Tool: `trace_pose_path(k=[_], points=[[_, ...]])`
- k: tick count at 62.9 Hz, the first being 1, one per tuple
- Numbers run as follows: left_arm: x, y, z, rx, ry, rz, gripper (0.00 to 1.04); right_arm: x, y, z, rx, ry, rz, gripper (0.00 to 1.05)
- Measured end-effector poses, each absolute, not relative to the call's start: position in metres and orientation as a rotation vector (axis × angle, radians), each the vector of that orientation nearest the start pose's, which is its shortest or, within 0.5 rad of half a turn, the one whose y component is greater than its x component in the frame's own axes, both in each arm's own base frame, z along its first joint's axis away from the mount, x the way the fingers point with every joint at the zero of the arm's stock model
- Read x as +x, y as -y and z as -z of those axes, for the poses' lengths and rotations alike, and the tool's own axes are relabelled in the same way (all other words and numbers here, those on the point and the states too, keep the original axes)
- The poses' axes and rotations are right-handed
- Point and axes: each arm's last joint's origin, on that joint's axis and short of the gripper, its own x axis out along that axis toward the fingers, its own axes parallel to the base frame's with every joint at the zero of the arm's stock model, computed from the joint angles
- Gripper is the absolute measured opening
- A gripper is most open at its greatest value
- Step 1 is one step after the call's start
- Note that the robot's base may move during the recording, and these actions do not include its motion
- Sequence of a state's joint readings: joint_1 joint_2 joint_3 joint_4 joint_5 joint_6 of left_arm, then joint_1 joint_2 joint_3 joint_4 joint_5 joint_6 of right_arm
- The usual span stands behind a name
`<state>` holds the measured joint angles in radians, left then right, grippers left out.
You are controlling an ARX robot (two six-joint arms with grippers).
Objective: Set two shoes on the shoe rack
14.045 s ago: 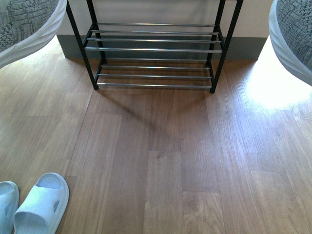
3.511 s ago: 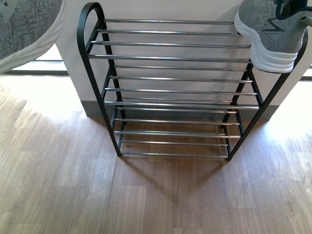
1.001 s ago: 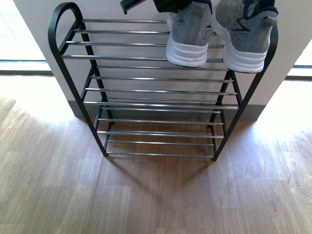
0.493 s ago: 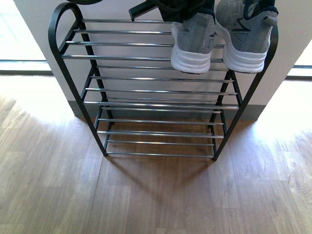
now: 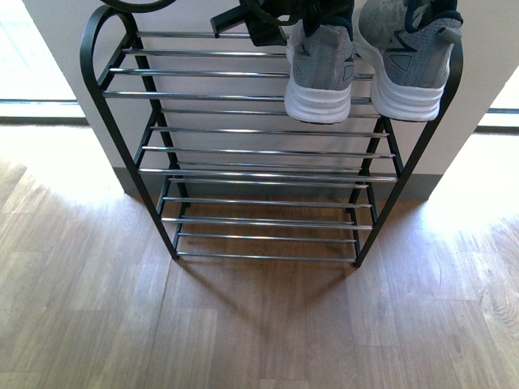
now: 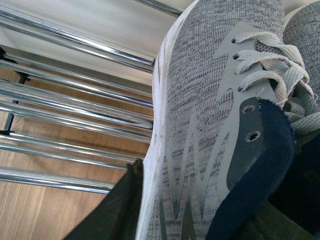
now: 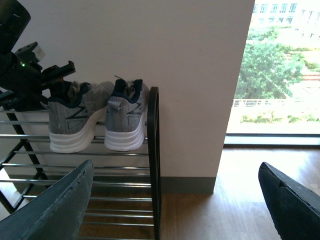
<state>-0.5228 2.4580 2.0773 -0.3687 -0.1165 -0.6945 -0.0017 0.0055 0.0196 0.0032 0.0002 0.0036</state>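
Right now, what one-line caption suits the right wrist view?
Left gripper opens next to a grey knit sneaker beside its mate on the top tier of the shoe rack; open right gripper in foreground.

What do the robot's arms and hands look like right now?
The left arm is black with a boxy wrist and a small green light. The right hand has two broad, dark grey fingers with tapered tips.

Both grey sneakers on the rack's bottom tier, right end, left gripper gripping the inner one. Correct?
No: the inner sneaker and outer sneaker sit on the top tier of the shoe rack, not the bottom; the front view shows it. Right end: correct; left gripper has let go of the inner one.
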Motion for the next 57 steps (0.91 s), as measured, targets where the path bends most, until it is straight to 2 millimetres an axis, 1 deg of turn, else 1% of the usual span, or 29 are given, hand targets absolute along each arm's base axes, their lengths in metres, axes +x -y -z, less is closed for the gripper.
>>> trace_pose_path(k=[3,4,8,10,13,16,18,21,24,27,34,36,41,46,47,49,52,57], points=[[0.471,0.267,-0.172,-0.415,-0.792,0.113,0.53,0.097,0.0,-0.17,0.004,0.017,0.002,0.96],[0.469,0.266,-0.175,-0.408,-0.783,0.105,0.57,0.097,0.0,-0.17,0.004,0.017,0.002,0.96],[0.463,0.262,-0.183,-0.401,-0.752,0.096,0.67,0.097,0.0,-0.17,0.004,0.017,0.002,0.96],[0.458,0.259,-0.191,-0.4,-0.724,0.089,0.74,0.097,0.0,-0.17,0.004,0.017,0.002,0.96],[0.452,0.255,-0.2,-0.401,-0.696,0.083,0.81,0.097,0.0,-0.17,0.003,0.017,0.002,0.96],[0.442,0.248,-0.214,-0.401,-0.645,0.075,0.93,0.097,0.0,-0.17,0.004,0.017,0.002,0.96],[0.435,0.244,-0.222,-0.406,-0.622,0.076,0.97,0.097,0.0,-0.17,0.004,0.017,0.002,0.96],[0.423,0.237,-0.234,-0.406,-0.578,0.062,0.95,0.097,0.0,-0.17,0.004,0.017,0.002,0.96],[0.412,0.229,-0.243,-0.396,-0.543,0.044,0.95,0.097,0.0,-0.17,0.004,0.017,0.002,0.96],[0.402,0.223,-0.248,-0.384,-0.516,0.028,0.95,0.097,0.0,-0.17,0.004,0.017,0.002,0.96],[0.371,0.202,-0.262,-0.346,-0.445,-0.031,0.95,0.097,0.0,-0.17,0.004,0.017,0.002,0.96],[0.357,0.194,-0.266,-0.328,-0.423,-0.053,0.95,0.097,0.0,-0.17,0.004,0.017,0.002,0.96],[0.333,0.177,-0.274,-0.298,-0.379,-0.102,0.95,0.097,0.0,-0.17,0.004,0.017,0.002,0.96],[0.298,0.155,-0.283,-0.266,-0.336,-0.16,0.95,0.097,0.0,-0.17,0.004,0.017,0.002,0.96],[0.294,0.153,-0.283,-0.262,-0.332,-0.169,0.95,0.097,0.0,-0.17,0.004,0.017,0.002,0.96],[0.278,0.143,-0.285,-0.243,-0.318,-0.209,0.95,0.097,0.0,-0.17,0.003,0.017,0.002,0.96],[0.262,0.134,-0.287,-0.23,-0.306,-0.242,0.95,0.097,0.0,-0.17,0.004,0.017,0.002,0.96],[0.229,0.116,-0.288,-0.204,-0.289,-0.303,0.95,0.097,0.0,-0.17,0.004,0.017,0.002,0.96]])
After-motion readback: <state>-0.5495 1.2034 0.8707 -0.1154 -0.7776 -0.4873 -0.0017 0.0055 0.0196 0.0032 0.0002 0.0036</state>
